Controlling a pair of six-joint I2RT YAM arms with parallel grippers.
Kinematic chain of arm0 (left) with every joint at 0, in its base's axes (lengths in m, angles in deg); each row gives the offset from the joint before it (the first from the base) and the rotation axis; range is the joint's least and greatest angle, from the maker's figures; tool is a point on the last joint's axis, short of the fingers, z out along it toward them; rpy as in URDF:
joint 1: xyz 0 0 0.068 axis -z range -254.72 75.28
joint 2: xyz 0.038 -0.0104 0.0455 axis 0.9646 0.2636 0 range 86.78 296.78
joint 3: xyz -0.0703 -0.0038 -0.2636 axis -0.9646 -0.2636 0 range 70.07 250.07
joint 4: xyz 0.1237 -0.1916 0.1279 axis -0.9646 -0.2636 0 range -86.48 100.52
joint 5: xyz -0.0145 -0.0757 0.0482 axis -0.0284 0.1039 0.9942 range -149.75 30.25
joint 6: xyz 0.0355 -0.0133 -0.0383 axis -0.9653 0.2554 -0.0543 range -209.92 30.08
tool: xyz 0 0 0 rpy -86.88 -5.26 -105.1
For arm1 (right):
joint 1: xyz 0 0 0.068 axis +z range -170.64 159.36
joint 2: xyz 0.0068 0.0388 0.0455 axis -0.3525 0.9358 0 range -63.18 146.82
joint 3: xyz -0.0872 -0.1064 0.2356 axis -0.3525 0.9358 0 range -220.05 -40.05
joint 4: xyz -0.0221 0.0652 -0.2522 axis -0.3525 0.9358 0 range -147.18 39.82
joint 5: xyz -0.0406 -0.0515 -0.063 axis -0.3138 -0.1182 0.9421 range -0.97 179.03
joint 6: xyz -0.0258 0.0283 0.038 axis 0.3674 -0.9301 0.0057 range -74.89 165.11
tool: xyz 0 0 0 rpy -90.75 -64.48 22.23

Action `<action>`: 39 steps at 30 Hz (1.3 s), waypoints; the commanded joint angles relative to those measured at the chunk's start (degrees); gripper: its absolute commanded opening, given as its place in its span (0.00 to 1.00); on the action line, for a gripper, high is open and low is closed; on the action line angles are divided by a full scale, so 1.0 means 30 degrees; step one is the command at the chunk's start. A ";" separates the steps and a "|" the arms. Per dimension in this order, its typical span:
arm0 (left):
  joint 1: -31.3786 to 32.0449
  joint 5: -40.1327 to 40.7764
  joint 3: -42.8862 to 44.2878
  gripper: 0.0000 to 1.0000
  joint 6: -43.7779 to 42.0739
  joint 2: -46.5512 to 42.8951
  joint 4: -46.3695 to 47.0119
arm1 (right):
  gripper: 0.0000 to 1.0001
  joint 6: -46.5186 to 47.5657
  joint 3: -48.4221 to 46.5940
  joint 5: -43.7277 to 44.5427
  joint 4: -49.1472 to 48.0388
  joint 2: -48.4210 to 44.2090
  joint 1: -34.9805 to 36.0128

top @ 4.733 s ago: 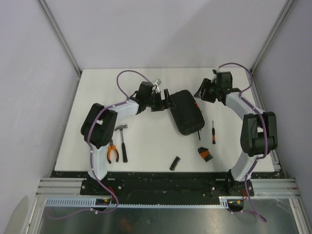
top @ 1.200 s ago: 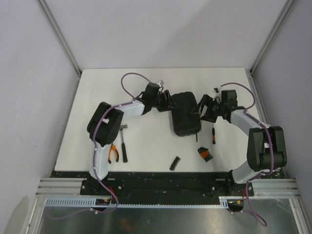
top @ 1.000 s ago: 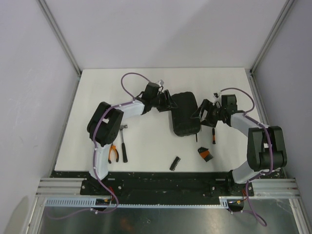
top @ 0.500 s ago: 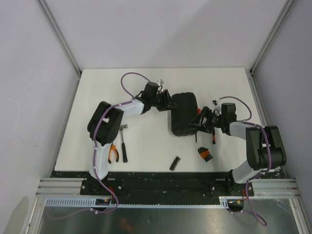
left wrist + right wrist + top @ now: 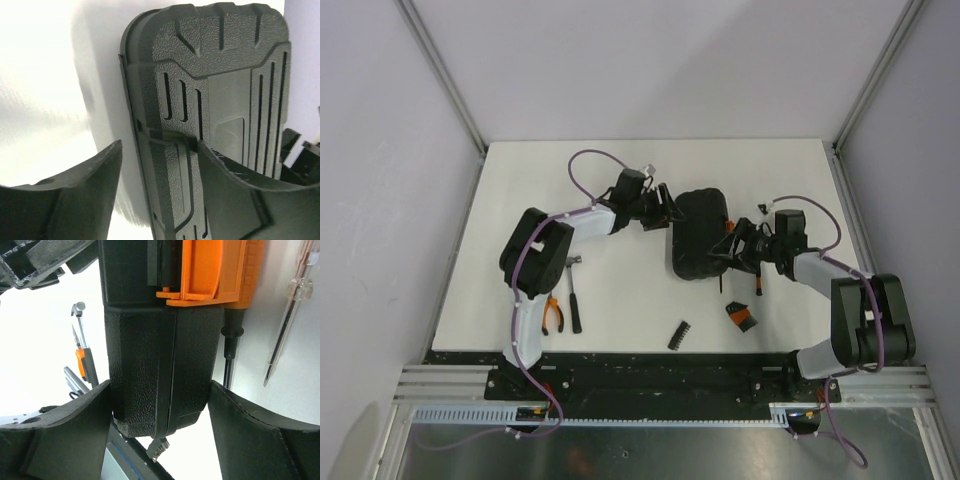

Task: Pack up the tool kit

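The left claw (image 5: 664, 210) stands part open astride the case's long edge opposite the latch. One finger (image 5: 65, 200) shows bare worktop between it and the plastic, so it has hold of nothing. The right claw (image 5: 731, 247) brackets the latch side, its fingers close against the case on both sides; whether they press or only flank I cannot tell. Between them the tool kit case (image 5: 698, 235) sits near the middle of the worktop (image 5: 570, 170), shut, with its orange latch (image 5: 205, 275) facing the right claw, so whatever lies in its slots is hidden. It looks like stiff, light, textured plastic, unlikely to slip, and the rims beside the latch seem the best hold. Loose outside lie a hammer (image 5: 571, 290) and pliers (image 5: 552, 314) toward the near left corner. A bit strip (image 5: 679, 335) and a black-and-orange piece (image 5: 741, 316) lie by the near edge, and a screwdriver (image 5: 758, 278) lies just beside the right claw.
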 commanded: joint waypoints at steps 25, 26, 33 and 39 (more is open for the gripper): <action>-0.1535 0.2696 -0.1097 0.99 -0.2525 -0.6247 -0.3097 | 0.00 0.7713 -0.9002 1.7403 1.3191 -0.0850 0.9526; -0.1559 0.2791 -0.1176 0.99 -0.2602 -0.6362 -0.3096 | 0.00 0.7911 -0.9069 1.8434 1.3312 -0.0736 1.0069; -0.1916 0.2576 -0.1329 0.99 -0.2833 -0.7004 -0.3095 | 0.00 0.8868 -0.9983 2.3153 1.3951 0.0447 1.2920; -0.2049 0.1621 -0.1754 0.99 -0.2903 -0.7135 -0.3065 | 0.00 0.8674 -1.0449 2.3588 1.4126 0.1054 1.3903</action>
